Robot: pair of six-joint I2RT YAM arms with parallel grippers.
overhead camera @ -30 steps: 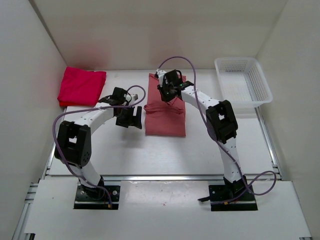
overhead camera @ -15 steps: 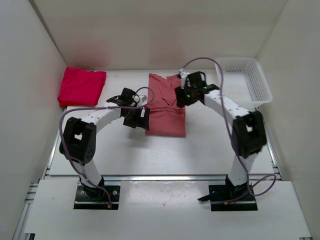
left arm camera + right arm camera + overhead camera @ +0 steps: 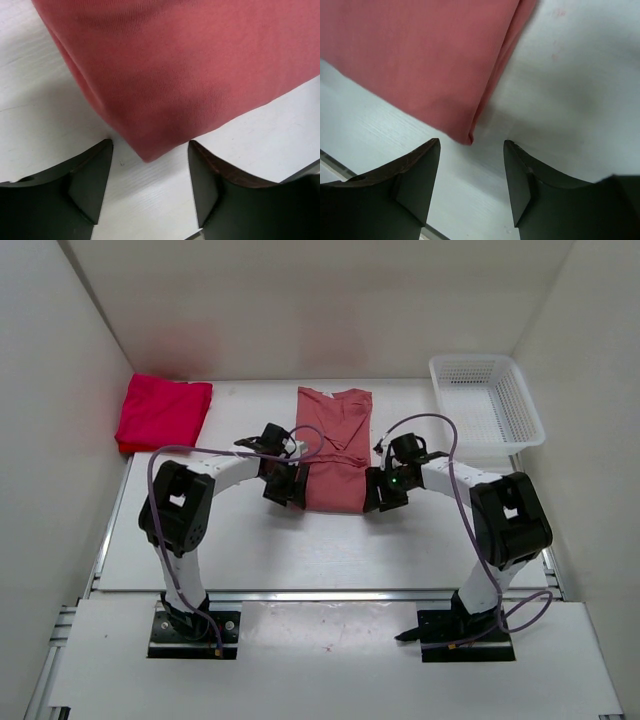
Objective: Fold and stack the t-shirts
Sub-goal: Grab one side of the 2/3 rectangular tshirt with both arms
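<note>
Evidently, left fingers [image 3: 85,185] and right fingers [image 3: 415,180] are held open at the 7 and 5 o'clock corners of the salmon t-shirt [image 3: 335,455], probably for a hem pinch.

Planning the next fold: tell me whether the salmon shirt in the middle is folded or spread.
Partly folded: the salmon shirt lies as a narrow long strip, sides turned in, layered edges at both near corners.

Left tool [image 3: 150,150] spread; salmon shirt [image 3: 185,75] corner lies between tips.
</note>
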